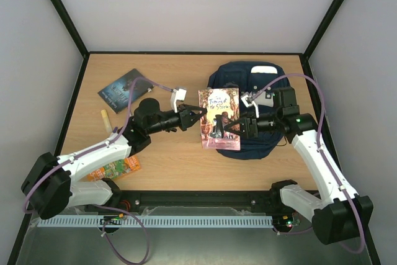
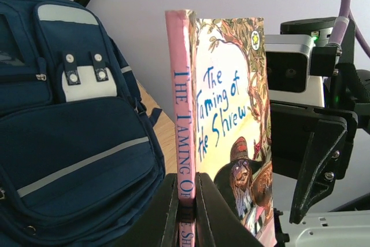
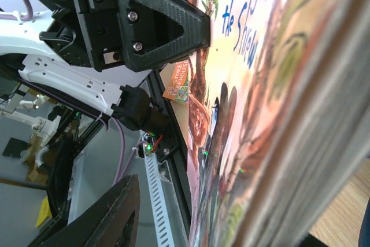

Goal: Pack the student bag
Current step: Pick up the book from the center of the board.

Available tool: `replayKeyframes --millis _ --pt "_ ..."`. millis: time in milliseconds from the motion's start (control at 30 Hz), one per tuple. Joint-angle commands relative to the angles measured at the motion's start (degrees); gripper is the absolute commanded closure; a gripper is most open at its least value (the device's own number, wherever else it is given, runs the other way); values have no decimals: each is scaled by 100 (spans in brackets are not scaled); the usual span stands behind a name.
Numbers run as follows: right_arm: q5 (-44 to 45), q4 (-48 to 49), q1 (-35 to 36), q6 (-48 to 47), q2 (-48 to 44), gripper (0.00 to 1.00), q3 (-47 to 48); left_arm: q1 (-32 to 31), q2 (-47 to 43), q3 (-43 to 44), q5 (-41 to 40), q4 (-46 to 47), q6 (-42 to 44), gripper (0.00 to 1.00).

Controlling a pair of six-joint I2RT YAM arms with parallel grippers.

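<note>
The student bag [image 1: 231, 77] lies flat on the far right part of the table [image 1: 167, 72], front pockets up, with its long axis running away from the arm bases. I cannot tell whether any compartment is unzipped. Over its left edge hangs the paperback "The Taming of the Shrew" [image 1: 219, 119], cover up, its long axis parallel to the bag's. The left gripper [image 1: 200, 116] pinches the pink spine tightly from the left. The right gripper [image 1: 228, 127] reaches in from the bag side at the page edge. Its fingers are wide open around the book, and a gap shows at the cover. For the left fingers the bag lies to the right, beyond the book, and the right arm, stretched across the bag, is nearer.
</note>
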Motion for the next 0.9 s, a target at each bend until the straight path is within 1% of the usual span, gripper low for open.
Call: replayKeyframes --millis 0,67,167,333,467,567,633,700,867 --pt "-335 -263 -17 -32 187 57 165 38 -221 -24 -399 -142 281 98" --pt "-482 -451 -11 -217 323 57 277 38 -334 -146 -421 -149 309 98" --pt "-637 -477 -13 -232 453 57 347 46 -369 -224 -502 -168 326 98" --pt "-558 -439 -14 -217 563 60 358 47 -174 -34 -448 -218 309 98" --pt "-289 -367 -15 -154 548 68 333 47 28 184 -547 -337 264 97" --pt "-50 -242 -17 -22 369 73 284 47 165 292 -615 -399 214 98" --pt "161 -69 -16 158 219 76 184 47 212 294 -673 -371 177 97" --pt "395 27 -11 278 113 82 97 47 218 260 -711 -325 145 98" --pt "649 71 -18 362 136 91 98 42 157 163 -710 -243 90 98"
